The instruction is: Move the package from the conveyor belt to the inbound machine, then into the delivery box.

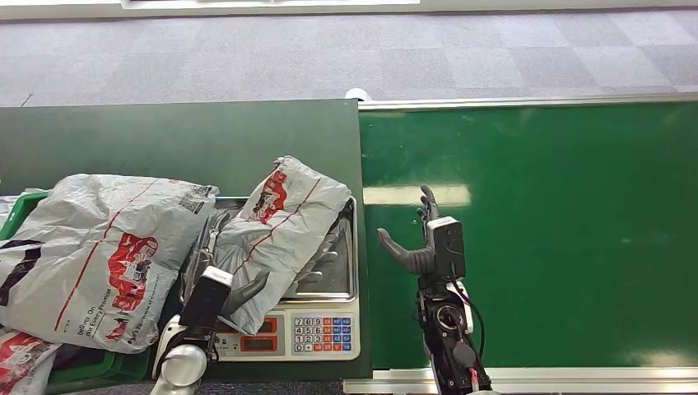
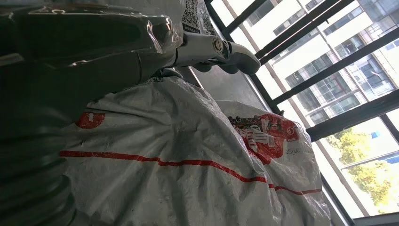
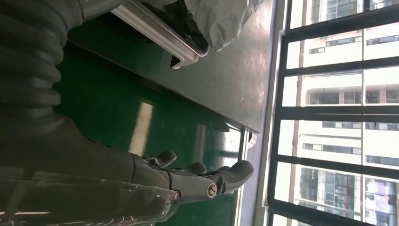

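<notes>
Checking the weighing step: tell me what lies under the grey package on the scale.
The grey package lies on the scale's steel pan, overhanging the display. The left hand meets its near edge; the fingers are in view along its left side.

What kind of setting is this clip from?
Probably a parcel-sorting station: a green conveyor belt, a weighing scale with a grey mail bag on it, and more mail bags in a green bin.
</notes>
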